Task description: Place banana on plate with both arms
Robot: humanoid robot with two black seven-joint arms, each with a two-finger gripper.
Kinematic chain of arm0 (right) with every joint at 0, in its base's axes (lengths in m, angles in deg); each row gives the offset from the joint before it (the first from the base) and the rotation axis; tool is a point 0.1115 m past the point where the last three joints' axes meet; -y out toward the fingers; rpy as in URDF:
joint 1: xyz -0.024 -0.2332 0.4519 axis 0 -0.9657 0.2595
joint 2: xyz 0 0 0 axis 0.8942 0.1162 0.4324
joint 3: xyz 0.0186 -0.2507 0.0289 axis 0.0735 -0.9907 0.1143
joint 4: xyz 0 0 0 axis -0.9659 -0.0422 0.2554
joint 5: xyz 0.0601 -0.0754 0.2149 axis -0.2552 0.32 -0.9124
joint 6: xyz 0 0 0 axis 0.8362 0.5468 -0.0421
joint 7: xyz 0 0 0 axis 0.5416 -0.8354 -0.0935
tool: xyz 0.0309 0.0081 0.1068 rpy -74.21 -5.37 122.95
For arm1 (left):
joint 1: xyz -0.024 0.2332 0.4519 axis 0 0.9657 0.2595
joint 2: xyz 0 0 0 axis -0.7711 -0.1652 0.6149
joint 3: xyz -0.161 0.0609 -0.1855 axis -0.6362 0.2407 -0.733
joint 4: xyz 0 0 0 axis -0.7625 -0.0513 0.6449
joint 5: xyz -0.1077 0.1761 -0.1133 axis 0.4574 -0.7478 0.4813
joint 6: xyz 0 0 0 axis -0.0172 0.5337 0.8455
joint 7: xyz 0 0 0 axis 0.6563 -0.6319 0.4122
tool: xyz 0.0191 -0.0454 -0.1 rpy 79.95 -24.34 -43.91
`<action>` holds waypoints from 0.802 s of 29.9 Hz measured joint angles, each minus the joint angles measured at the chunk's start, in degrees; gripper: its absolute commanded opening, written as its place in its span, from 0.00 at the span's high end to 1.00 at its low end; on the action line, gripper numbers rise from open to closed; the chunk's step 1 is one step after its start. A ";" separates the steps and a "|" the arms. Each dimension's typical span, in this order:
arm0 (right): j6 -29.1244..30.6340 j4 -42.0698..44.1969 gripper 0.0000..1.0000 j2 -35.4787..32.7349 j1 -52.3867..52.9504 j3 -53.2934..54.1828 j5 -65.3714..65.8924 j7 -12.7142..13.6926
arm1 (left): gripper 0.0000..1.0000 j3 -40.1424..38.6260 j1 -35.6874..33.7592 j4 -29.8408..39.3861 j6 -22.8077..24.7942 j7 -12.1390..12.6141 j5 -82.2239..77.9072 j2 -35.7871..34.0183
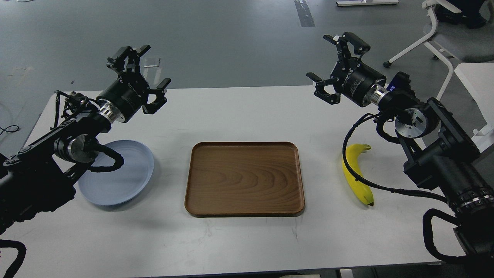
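Both black claw grippers, left (139,77) and right (335,61), hover spread apart, holding nothing. The right should descend squarely over the curved yellow banana (357,175), far right of the round pale-blue plate (127,181).

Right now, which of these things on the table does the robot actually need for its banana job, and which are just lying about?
Part of the job:
banana, lying on the table's right side
plate, on the left, empty
left gripper and right gripper, both open, holding nothing

Just lying about:
wooden tray, empty, between plate and banana
office chair on the floor behind
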 measured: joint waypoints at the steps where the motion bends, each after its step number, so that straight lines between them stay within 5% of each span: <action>1: 0.00 0.00 0.00 0.02 0.00 -0.07 0.01 0.00 | 0.02 -0.08 0.00 0.00 -0.01 -0.03 0.04 0.02; 24: -0.02 -0.90 0.00 0.00 -2.15 0.04 0.09 0.16 | 0.02 0.24 0.47 -0.09 0.15 0.01 -0.10 0.07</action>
